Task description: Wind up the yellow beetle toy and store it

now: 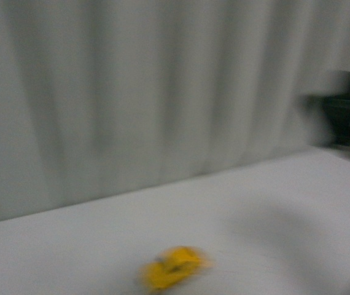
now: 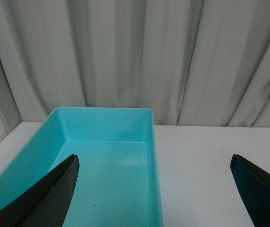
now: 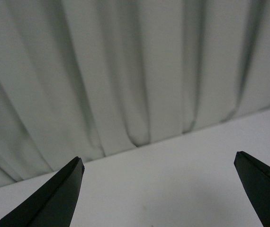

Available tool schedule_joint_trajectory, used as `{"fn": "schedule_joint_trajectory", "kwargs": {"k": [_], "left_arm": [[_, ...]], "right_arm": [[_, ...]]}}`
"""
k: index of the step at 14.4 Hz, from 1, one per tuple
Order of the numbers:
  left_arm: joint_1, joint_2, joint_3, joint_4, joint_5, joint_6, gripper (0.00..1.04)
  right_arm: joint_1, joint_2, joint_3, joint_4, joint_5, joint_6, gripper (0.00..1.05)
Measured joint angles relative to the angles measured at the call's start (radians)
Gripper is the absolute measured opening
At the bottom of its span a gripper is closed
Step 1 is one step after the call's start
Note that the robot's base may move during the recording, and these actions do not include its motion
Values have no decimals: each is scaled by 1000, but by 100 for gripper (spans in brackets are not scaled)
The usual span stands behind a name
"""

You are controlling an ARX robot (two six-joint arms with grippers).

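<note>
the front view is smeared with blur. the beetle point(image 1: 174, 267) shows only as a bright yellow, rounded blob with a few dark marks; its wheels and windows cannot be made out. it lies on the white tabletop point(image 1: 273, 203), low in that view and slightly left of centre. the left jaws stand wide apart, released, facing a turquoise bin point(image 2: 151, 142) set near the grey curtain point(image 2: 125, 56). the right jaws are likewise spread wide, gripping nothing.

White surface point(image 1: 273, 203): blurred yellow beetle toy point(image 1: 174, 267) lies at 6 o'clock. An empty turquoise bin point(image 2: 106, 125) also stands on it.
</note>
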State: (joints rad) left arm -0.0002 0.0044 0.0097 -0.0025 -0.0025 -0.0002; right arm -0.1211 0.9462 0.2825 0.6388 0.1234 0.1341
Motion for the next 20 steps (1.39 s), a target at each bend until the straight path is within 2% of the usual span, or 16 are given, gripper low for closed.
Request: {"fn": "schedule_joint_trajectory", "kwargs": {"k": [2, 3, 6, 7, 8, 11, 20], "left_arm": [[0, 0, 0, -1, 2, 0, 98], [0, 0, 0, -1, 2, 0, 98], [0, 0, 0, -1, 2, 0, 98], [0, 0, 0, -1, 2, 0, 98], [0, 0, 0, -1, 2, 0, 98], [0, 0, 0, -1, 2, 0, 98], [0, 0, 0, -1, 2, 0, 98]], "right_arm": [[-45, 259, 146, 151, -235, -137, 98], [-57, 349, 222, 143, -359, -217, 98], [-34, 608, 510, -145, -774, -648, 98], [-27, 652, 587, -253, -853, -797, 98], [-23, 689, 650, -362, -894, -912, 98], [-14, 734, 720, -532, -911, -1101, 98], [5, 822, 800, -831, -874, -1426, 98]]}}
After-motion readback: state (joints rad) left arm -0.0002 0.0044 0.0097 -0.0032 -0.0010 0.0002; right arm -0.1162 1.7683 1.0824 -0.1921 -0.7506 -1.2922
